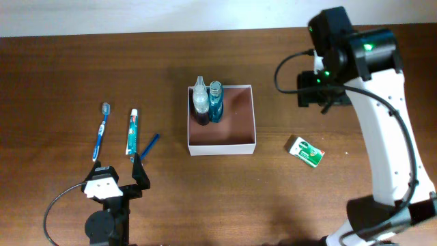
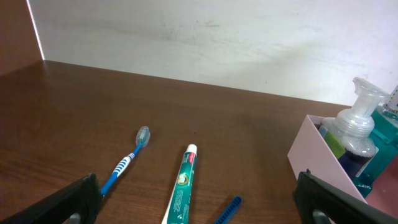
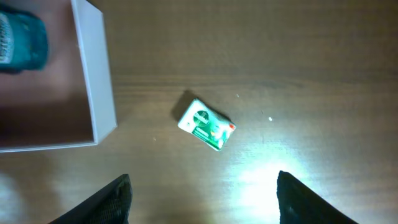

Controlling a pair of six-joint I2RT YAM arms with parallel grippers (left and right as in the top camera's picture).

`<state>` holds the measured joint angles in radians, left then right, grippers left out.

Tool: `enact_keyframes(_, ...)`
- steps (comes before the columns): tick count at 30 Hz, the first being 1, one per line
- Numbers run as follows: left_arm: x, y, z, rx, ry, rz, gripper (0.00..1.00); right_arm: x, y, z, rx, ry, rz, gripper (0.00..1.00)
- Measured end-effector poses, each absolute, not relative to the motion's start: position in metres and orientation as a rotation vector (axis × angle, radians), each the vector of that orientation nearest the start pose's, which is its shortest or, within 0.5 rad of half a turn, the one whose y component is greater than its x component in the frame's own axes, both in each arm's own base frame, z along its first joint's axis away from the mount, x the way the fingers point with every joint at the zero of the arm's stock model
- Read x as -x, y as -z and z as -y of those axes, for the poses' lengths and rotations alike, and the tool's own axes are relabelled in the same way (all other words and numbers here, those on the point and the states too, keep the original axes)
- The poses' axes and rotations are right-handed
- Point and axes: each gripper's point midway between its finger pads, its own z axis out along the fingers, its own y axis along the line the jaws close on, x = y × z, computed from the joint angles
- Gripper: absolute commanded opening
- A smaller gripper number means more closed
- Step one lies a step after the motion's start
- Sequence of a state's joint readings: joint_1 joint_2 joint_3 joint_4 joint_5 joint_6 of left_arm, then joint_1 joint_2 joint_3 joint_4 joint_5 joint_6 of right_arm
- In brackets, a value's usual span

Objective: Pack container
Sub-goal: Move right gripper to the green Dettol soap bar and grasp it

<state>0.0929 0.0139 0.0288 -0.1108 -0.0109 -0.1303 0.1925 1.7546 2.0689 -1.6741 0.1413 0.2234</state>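
Note:
The container [image 1: 243, 145] is a white-walled square box with a reddish-brown floor at the table's middle. A clear pump bottle [image 1: 200, 101] and a teal bottle [image 1: 216, 100] stand in its far left corner. A blue toothbrush [image 1: 101, 130], a green toothpaste tube [image 1: 132, 132] and a small blue stick [image 1: 149, 145] lie to its left. A small green-and-white box [image 1: 305, 151] lies to its right. My left gripper [image 1: 117, 168] is open and empty just in front of the toothpaste [image 2: 181, 191]. My right gripper [image 3: 202, 198] is open and empty, held high above the green box [image 3: 207, 122].
The dark wooden table [image 1: 68, 75] runs back to a white wall [image 2: 205, 43]. A black cable [image 1: 51, 212] loops beside the left arm's wrist. The container's wall [image 3: 93, 74] shows at the left of the right wrist view, and its pink-lit wall [image 2: 317, 155] at the right of the left wrist view.

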Motion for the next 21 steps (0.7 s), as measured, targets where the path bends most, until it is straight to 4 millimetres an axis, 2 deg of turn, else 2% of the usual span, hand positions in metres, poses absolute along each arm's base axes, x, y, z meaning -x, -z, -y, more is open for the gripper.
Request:
enact_keyframes(3,-0.244,-0.157,-0.025,0.194,0.019,-1.655,0.99,-0.319,-0.254,-0.032,-0.065,0.153,-2.933,0.68)
enact_keyframes(5,-0.244,-0.157,-0.025,0.194,0.019,-1.655,0.99,-0.311,-0.238,-0.029,-0.066,0.160,-2.950,0.70)
enact_keyframes(9,-0.244,-0.157,-0.025,0.194,0.019,-1.656,1.00,-0.294,-0.197,-0.028,-0.061,0.150,-2.976,0.73)
enact_keyframes(11,-0.244,-0.157,-0.025,0.194,0.019,-1.657,0.99,-0.288,-0.171,-0.030,-0.063,0.118,-2.986,0.80)
enact_keyframes(14,-0.244,-0.157,-0.025,0.194,0.019,-1.657,0.99,-0.286,-0.129,-0.031,-0.082,0.075,-2.992,0.96)
enact_keyframes(15,-0.244,-0.157,-0.025,0.194,0.019,-1.656,0.99,-0.288,-0.117,-0.031,-0.090,0.059,-2.986,0.99)
enact_keyframes(18,-0.244,-0.157,-0.025,0.194,0.019,-1.657,0.99,-0.286,-0.085,-0.027,-0.104,0.038,-2.983,0.99)
enact_keyframes(21,-0.244,-0.157,-0.025,0.194,0.019,-1.657,0.99,-0.290,-0.066,-0.020,-0.101,0.031,-2.955,0.99)
